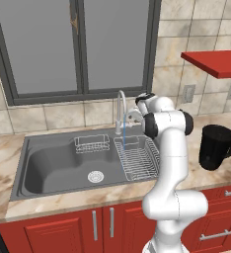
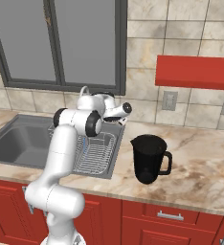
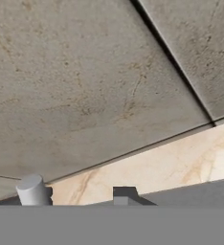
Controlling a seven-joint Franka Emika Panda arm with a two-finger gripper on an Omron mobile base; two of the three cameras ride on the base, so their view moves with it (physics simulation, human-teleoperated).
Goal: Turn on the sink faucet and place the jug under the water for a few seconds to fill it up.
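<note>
Running from the chrome gooseneck faucet (image 1: pixel 120 105), a thin blue stream of water (image 1: pixel 124 132) falls into the sink (image 1: pixel 48 163). The gripper (image 1: pixel 135 116) sits at the faucet, jaw state unclear. The upright black jug (image 2: pixel 148 158) stands on the counter, toward three o'clock.
</note>
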